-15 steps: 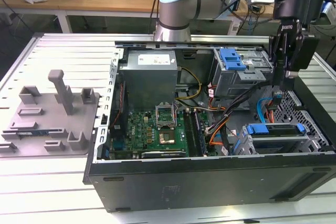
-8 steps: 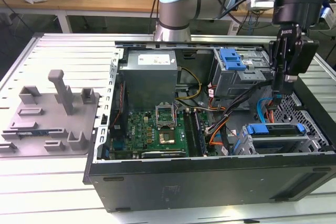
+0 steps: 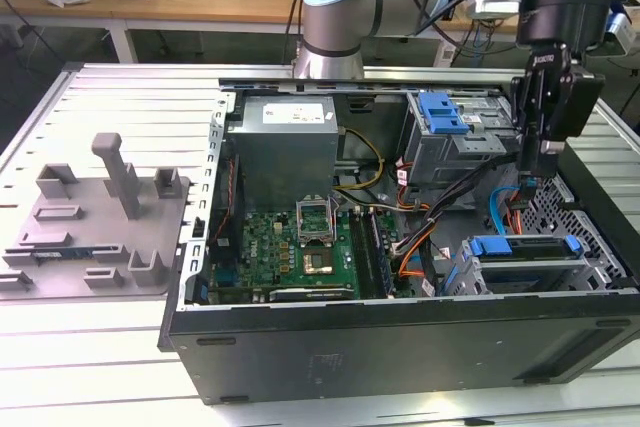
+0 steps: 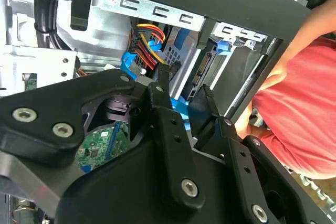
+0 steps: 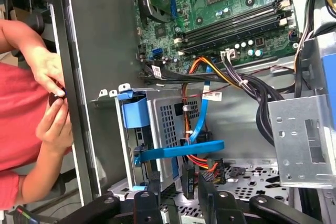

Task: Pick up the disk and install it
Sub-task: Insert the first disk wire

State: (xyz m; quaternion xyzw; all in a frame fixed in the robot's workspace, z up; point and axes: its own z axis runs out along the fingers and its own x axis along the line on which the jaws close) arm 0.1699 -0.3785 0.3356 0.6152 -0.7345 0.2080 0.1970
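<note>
Slotted aluminium table (image 3: pixel 110 87), wooden benches behind it. Open PC case (image 3: pixel 400 347) lies on its side on the table with the side panel off. Everything below is placed relative to that case, going from the exterior view's left.

- Grey moulded fixture tray (image 3: pixel 95 217): outside the case, right up against its wall. Can't tell if they touch.
- Power supply (image 3: pixel 285 142): inside the case, at the wall nearest the arm's base.
- Motherboard (image 3: pixel 300 247): inside, flat on the case floor, just in front of the power supply.
- Upper drive cage (image 3: pixel 450 147): inside, toward the case's end on the exterior view's right, with a blue latch on top.
- Gripper (image 3: pixel 528 179): hangs over that same end of the case, fingers pointing down into it. Fingers are spread with nothing between them, as both wrist views show.
- Disk (image 3: pixel 525 262): sits in the lower bay at the case's corner, below the gripper and apart from it, blue carrier bracket showing. Orange and blue cables (image 3: pixel 505 212) run between gripper and disk. Can't tell if it's latched.
- Person in a red top (image 5: pixel 18 124): just outside the case wall beside the disk's bay.
</note>
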